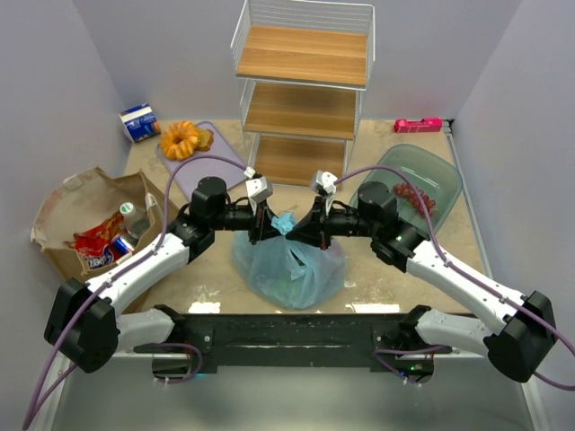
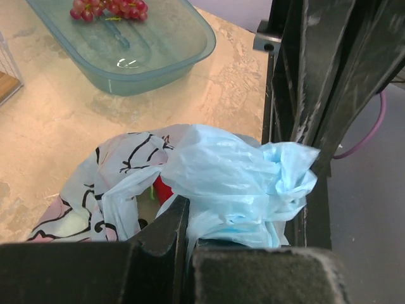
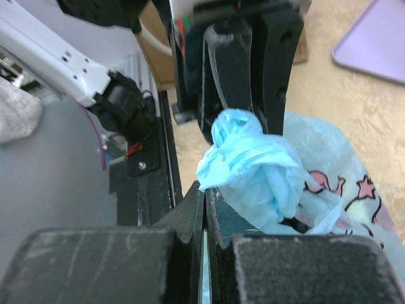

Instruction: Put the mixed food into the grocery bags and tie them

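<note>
The light-blue plastic bag (image 1: 287,268) sits at the table's middle, its handles bunched into a knot (image 1: 284,223). My left gripper (image 1: 262,224) and right gripper (image 1: 308,224) meet at that knot from either side. In the left wrist view the left gripper (image 2: 188,210) is shut on a fold of the bag (image 2: 234,177); something red (image 2: 163,189) shows inside. The right gripper (image 3: 205,193) is shut on a thin strip of the bag beside the knot (image 3: 253,161). The brown paper bag (image 1: 76,202) at left holds a red snack packet (image 1: 94,247), a can (image 1: 121,244) and a bottle (image 1: 133,215).
A green translucent bowl (image 1: 431,175) with red grapes (image 1: 415,196) stands at right. An orange ring pastry (image 1: 181,139) lies on a purple mat (image 1: 211,171), a small blue-white carton (image 1: 140,123) beside it. A wire shelf (image 1: 301,90) stands behind the grippers.
</note>
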